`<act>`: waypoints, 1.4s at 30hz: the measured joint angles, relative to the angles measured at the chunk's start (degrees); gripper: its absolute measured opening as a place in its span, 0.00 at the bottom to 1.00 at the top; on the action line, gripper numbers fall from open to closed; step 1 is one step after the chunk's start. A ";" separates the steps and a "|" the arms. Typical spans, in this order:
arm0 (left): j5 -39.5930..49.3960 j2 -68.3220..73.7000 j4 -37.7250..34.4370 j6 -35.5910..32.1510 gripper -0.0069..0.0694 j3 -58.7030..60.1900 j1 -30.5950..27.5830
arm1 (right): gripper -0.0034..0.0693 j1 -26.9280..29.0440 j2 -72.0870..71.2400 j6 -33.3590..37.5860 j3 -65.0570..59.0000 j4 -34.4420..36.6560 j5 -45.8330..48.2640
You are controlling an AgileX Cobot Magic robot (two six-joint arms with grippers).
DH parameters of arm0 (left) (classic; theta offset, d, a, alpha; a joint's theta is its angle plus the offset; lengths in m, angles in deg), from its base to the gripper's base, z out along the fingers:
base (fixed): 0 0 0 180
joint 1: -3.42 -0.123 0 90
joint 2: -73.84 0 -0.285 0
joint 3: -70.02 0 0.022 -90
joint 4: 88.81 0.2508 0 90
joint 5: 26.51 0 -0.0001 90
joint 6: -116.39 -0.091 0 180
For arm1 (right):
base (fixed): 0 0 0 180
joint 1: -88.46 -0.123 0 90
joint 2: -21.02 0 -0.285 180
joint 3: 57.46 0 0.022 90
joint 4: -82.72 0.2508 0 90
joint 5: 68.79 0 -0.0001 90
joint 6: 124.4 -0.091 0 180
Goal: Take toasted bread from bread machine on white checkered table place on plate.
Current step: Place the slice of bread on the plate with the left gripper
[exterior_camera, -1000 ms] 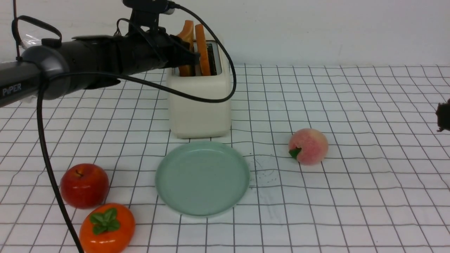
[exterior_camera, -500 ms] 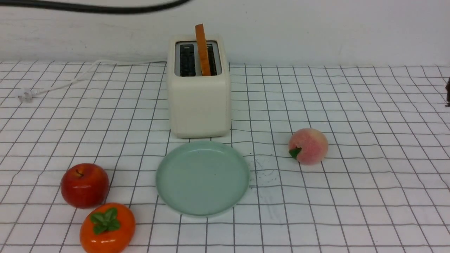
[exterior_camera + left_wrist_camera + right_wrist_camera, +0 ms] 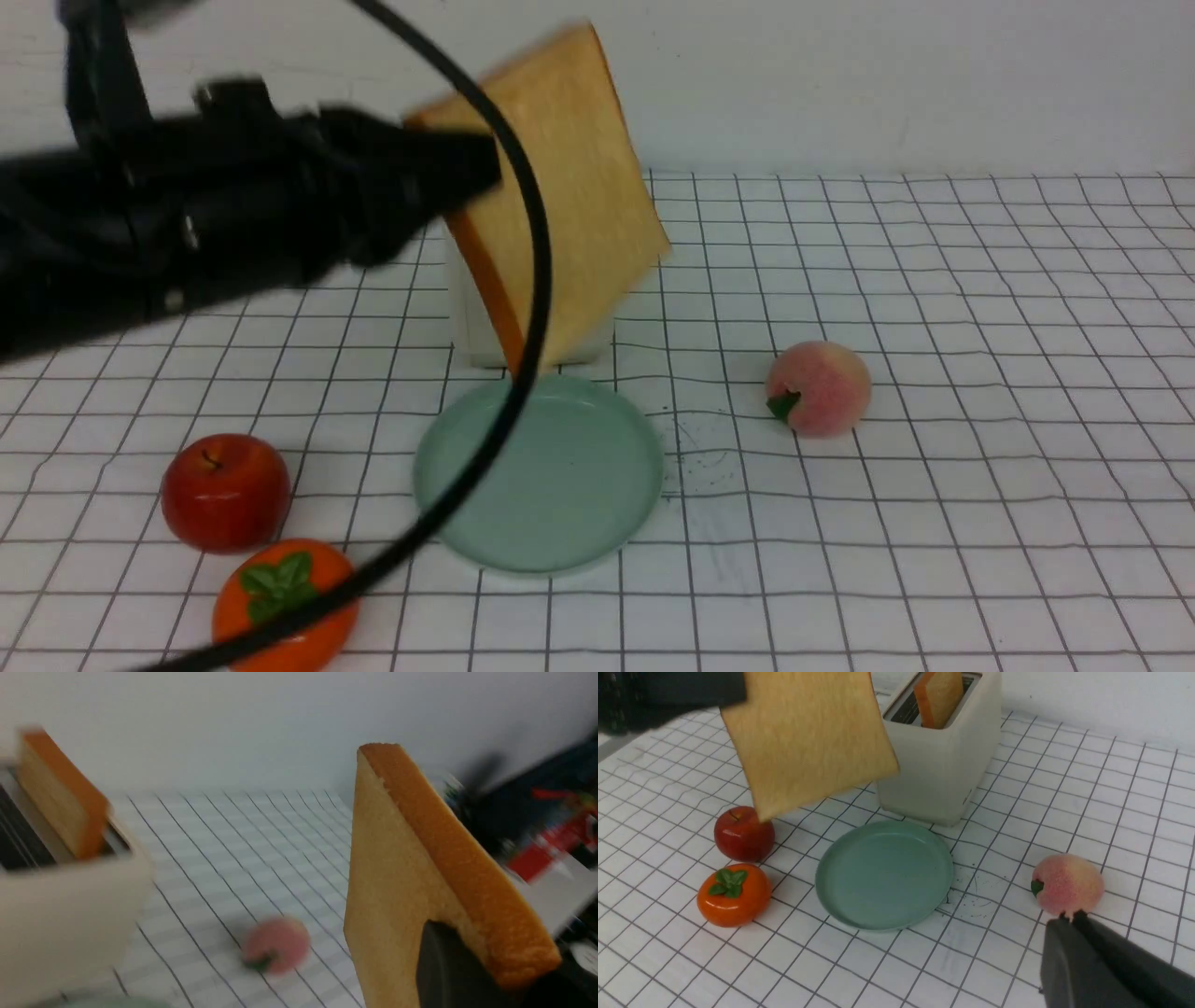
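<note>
My left gripper (image 3: 467,177) is shut on one slice of toasted bread (image 3: 569,187) and holds it tilted in the air in front of the bread machine (image 3: 467,327), above the far edge of the plate (image 3: 539,471). In the left wrist view a black finger (image 3: 444,961) presses on the slice's face (image 3: 397,882). The second slice (image 3: 938,695) stands in a slot of the bread machine (image 3: 943,765). The mint-green plate (image 3: 885,875) holds nothing. My right gripper (image 3: 1069,917) is shut and empty, high over the white checkered table (image 3: 1134,812).
A red apple (image 3: 224,492) and an orange persimmon (image 3: 280,597) lie left of the plate. The peach (image 3: 819,388) lies to its right. The left arm's black cable (image 3: 523,308) hangs across the plate and the toaster.
The left arm pulled one slice out of the toaster, rose out of the front view, and has come back down with the slice tilted above the plate. The right gripper has left the front view's edge.
</note>
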 joint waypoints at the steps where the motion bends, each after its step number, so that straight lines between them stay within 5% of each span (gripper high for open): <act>1: 1.35 0.50 4.35 4.46 0.19 1.17 0.00 | 0.02 0.00 0.00 0.01 0.00 0.07 0.29; 7: 5.07 6.74 20.64 23.46 0.19 1.75 0.69 | 0.03 0.00 0.00 0.06 0.00 1.26 2.02; 11: 3.79 11.58 23.16 26.38 0.19 1.75 2.67 | 0.03 0.00 0.00 0.06 0.00 1.69 2.75; 28: -7.99 17.87 1.87 7.96 0.19 1.35 3.12 | 0.04 0.00 0.00 0.12 0.00 2.68 8.67; 36: -9.21 23.72 -6.15 5.43 0.19 1.35 3.12 | 0.05 0.00 0.00 1.02 0.00 2.68 8.71; 42: -8.72 26.89 -6.61 5.42 0.40 1.25 3.12 | 0.05 0.00 0.00 1.42 0.00 2.92 8.71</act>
